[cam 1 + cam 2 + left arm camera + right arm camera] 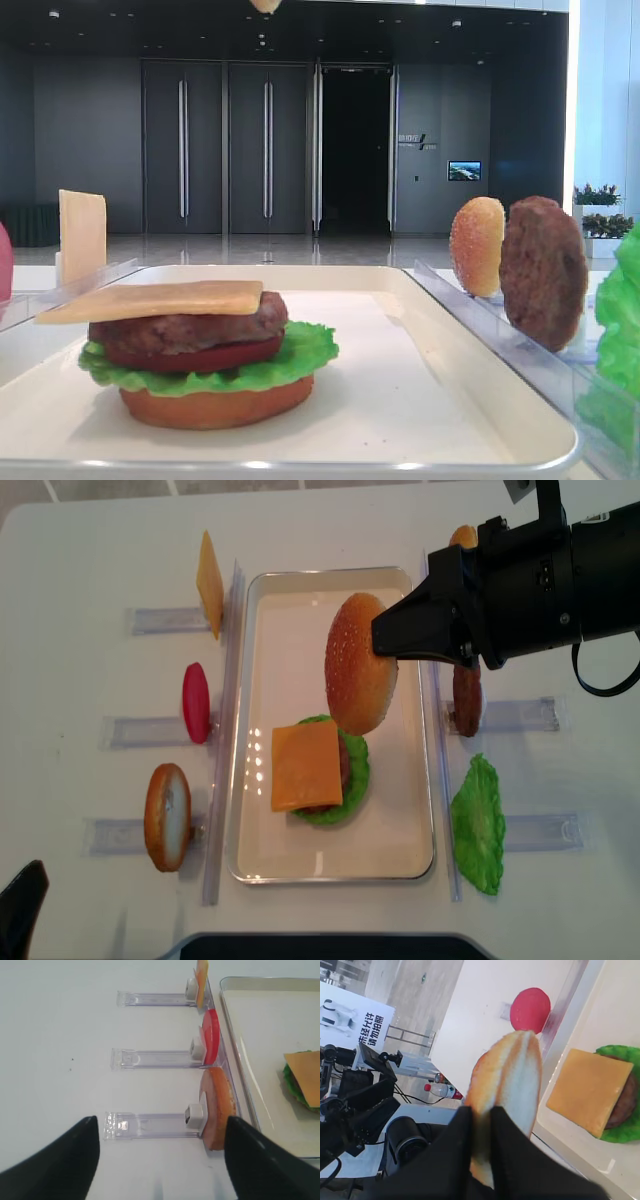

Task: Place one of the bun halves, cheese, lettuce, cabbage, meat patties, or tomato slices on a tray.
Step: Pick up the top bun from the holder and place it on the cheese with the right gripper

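Right gripper [385, 640], clamped on the bun top [360, 665] mid-frame above the tray [410, 810], should level it, centre over the cheese [305, 765], then lower gently.

bun top [265, 5]: cut by front view's top edge | meat patty [346, 763]: mostly under cheese [305, 765] | screen [464, 171]: too small to read
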Controlling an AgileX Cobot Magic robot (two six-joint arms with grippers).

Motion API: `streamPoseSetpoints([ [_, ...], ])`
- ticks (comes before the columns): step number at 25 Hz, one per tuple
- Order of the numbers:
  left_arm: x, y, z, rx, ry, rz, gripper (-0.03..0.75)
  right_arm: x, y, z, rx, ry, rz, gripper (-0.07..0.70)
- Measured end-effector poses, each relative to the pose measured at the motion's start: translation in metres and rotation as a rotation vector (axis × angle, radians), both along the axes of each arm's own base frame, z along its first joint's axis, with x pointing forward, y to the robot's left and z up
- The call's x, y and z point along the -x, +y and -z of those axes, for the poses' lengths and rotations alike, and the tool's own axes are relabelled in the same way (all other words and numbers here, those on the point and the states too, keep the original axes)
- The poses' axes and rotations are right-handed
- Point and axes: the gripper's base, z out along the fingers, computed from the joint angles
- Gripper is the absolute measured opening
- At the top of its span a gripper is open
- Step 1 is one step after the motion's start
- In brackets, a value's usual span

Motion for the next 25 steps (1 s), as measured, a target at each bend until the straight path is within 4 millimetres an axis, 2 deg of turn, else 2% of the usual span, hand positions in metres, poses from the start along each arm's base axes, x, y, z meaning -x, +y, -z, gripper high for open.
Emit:
streamPoseSetpoints([
  [8,0.000,0.000,0.000,0.000,0.000,0.000,0.589,-0.004,0.003,0.005,0.006,0.005,0.014,0.104],
  [16,0.000,0.000,0.000,0.000,0.000,0.000,0.589,-0.021,0.025,0.031,-0.034,0.060,-0.036,0.104],
  [25,0.000,0.000,0.000,0.000,0.000,0.000,0.589,-0.038,0.035,0.065,-0.001,0.084,-0.067,0.104],
])
